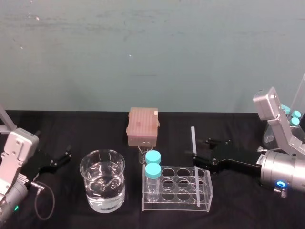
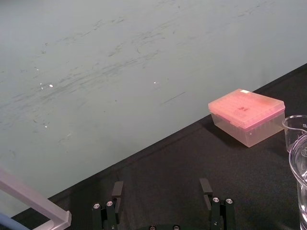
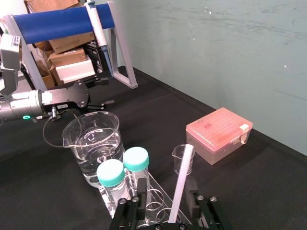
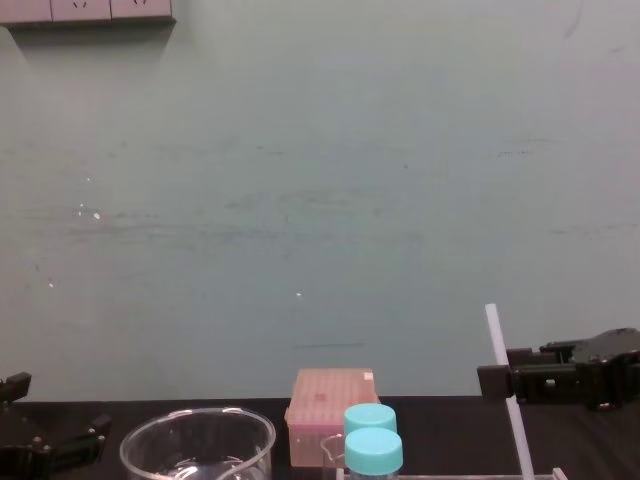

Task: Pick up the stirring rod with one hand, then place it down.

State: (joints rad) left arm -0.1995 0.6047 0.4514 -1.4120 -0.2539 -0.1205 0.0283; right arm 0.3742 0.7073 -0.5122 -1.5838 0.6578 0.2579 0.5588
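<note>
Stirring rod: the long, thin, translucent white stirring rod (image 1: pixel 193 138) (image 3: pixel 181 182) stands nearly upright, its lower end in a hole at the right end of the clear plastic tube rack (image 1: pixel 162 205).
Right claw: the right claw (image 1: pixel 202 149) (image 3: pixel 167 187) is level with the rod's middle, above the rack. Its jaws are spread, with the rod between them, close to one finger and apart from the other.
Vials: two clear blue-capped vials (image 1: pixel 153 164) sit in the rack's left end.
Beaker: a round glass beaker of water (image 1: pixel 102 183) stands left of the rack.
Box: a pink lidded plastic box (image 1: pixel 142 125) lies behind.
Left claw: the left claw (image 1: pixel 64 156) (image 2: pixel 162 189) hangs over the black desk (image 1: pixel 95 129) at far left, jaws apart, holding nothing.
</note>
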